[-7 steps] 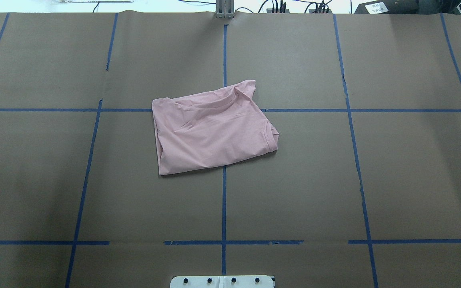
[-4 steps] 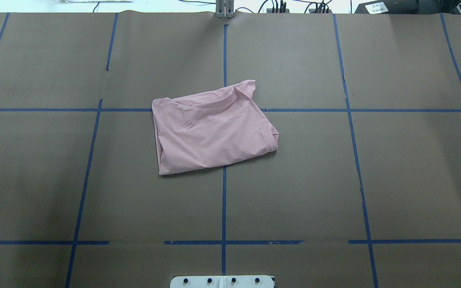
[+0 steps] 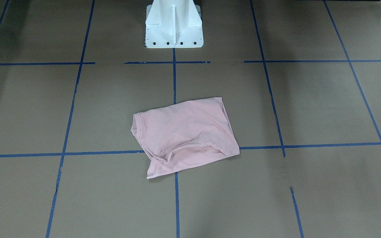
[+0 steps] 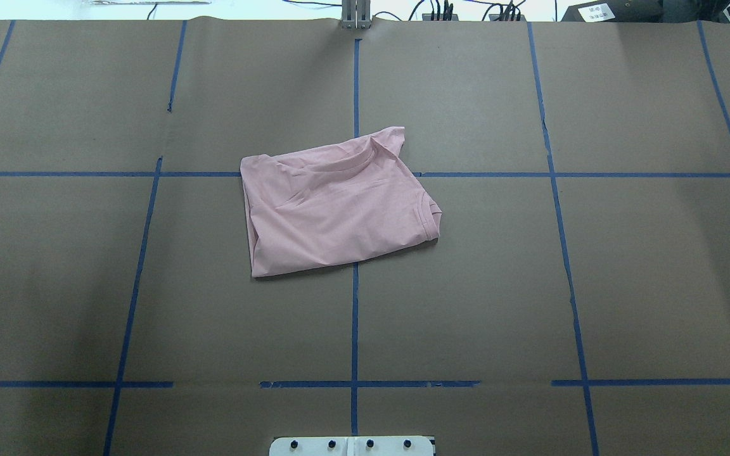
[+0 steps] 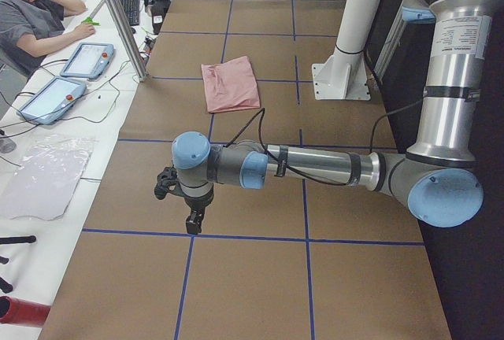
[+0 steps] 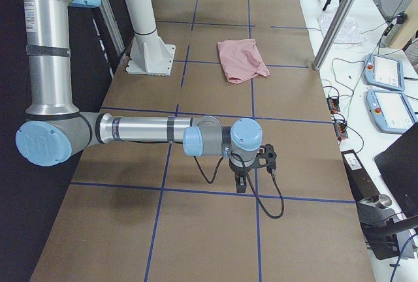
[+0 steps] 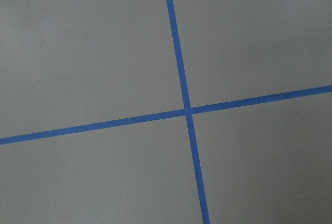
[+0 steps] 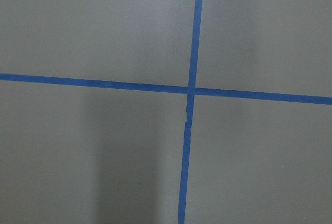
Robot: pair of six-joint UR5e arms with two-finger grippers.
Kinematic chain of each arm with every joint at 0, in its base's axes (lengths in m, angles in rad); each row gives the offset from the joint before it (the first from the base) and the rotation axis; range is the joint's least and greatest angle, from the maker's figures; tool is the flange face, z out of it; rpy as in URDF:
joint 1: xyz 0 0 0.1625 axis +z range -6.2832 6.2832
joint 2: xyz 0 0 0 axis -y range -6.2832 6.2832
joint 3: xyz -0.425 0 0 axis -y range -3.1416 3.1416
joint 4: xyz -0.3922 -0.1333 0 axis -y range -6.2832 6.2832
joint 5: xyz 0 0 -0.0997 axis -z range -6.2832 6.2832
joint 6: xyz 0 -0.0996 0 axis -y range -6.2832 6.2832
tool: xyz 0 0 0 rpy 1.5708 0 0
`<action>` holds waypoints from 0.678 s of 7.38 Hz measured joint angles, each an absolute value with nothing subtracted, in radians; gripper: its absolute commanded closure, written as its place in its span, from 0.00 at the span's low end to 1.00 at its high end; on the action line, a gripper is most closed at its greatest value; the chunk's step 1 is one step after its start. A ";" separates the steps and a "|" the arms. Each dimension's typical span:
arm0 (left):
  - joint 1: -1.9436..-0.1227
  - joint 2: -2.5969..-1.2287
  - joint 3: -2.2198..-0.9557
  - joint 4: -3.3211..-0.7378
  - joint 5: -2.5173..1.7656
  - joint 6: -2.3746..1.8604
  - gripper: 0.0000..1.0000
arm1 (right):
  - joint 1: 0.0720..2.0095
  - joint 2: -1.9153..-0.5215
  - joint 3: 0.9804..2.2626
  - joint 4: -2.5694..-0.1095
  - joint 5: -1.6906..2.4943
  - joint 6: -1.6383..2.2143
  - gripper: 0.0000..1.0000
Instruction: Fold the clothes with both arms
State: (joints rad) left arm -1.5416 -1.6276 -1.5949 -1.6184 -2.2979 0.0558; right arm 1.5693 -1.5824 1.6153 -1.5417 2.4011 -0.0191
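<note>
Tee (image 4: pixel 336 212) pale pink, folded, neckband showing; left pincer (image 5: pixel 192 225), right pincer (image 6: pixel 240 187): empty, open or shut can't tell.

The folded fabric T-shirt (image 4: pixel 333 209) is plain pale pink all over. The paper-covered table (image 4: pixel 466 285) beneath it is dull brown, ruled into a grid by blue tape lines (image 4: pixel 355 316). My left arm (image 5: pixel 315 165) and right arm (image 6: pixel 144 128) are silver-grey metal with light blue joint caps. My left gripper (image 5: pixel 193 224) and right gripper (image 6: pixel 240 186) are black. My flared pedestal base (image 3: pixel 173 23) is white.
</note>
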 measured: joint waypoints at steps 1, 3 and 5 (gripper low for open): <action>-1.542 -1.628 -1.594 -1.618 -2.298 0.056 0.00 | 1.569 -1.584 1.615 -1.541 2.401 -0.017 0.00; -1.542 -1.628 -1.593 -1.618 -2.298 0.056 0.00 | 1.569 -1.587 1.615 -1.540 2.401 -0.013 0.00; -1.542 -1.628 -1.592 -1.618 -2.298 0.056 0.00 | 1.569 -1.588 1.615 -1.540 2.401 -0.012 0.00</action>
